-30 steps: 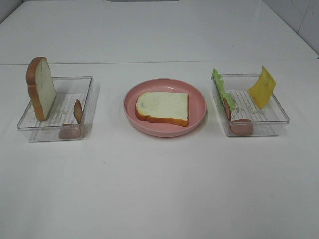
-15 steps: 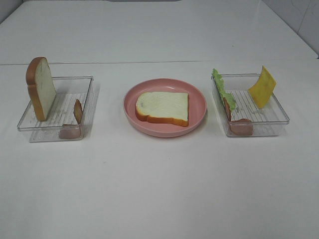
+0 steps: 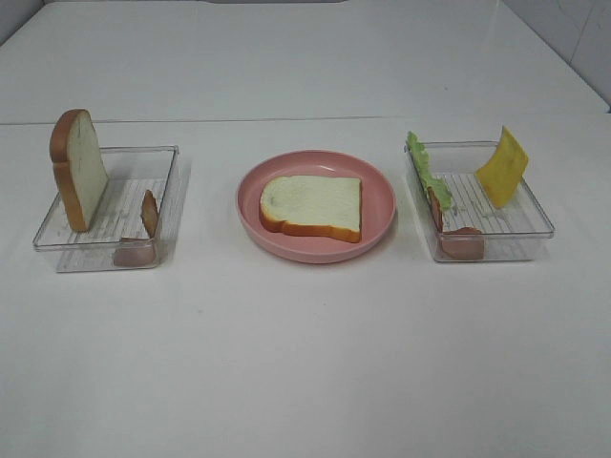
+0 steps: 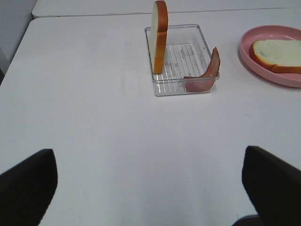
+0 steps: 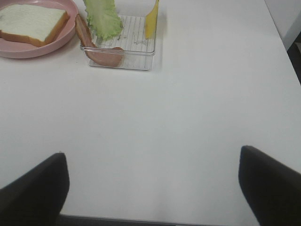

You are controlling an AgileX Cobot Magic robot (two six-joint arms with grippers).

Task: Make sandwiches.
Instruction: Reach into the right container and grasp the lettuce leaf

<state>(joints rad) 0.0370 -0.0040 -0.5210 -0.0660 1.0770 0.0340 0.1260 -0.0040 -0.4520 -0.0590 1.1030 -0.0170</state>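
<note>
Three holders stand in one row across the white table: a clear left tray, a pink plate in the middle and a clear right tray. Each is apart from the next, with a strip of bare table between them, only a narrow one between the plate and the right tray. The whole near half of the table is open, and a wide bare stretch lies beyond the row, crossed by a thin seam line. The wrist views show the table's left and right edges, each with bare table between it and the nearest tray.

One flat bread slice lies on the plate, crust edge toward the near side. In the left tray an upright bread slice stands against the left wall, rising well above the rim. The left bacon strip curls up the right wall. In the right tray the lettuce leaf and the right bacon strip lean on the left wall, the bacon bending along the near wall. The cheese square leans tilted at the far right corner.

The left tool hangs over bare table, near of the left tray, jaws spread wide and holding nothing. The right tool is likewise spread wide and empty, over bare table near of the right tray.
</note>
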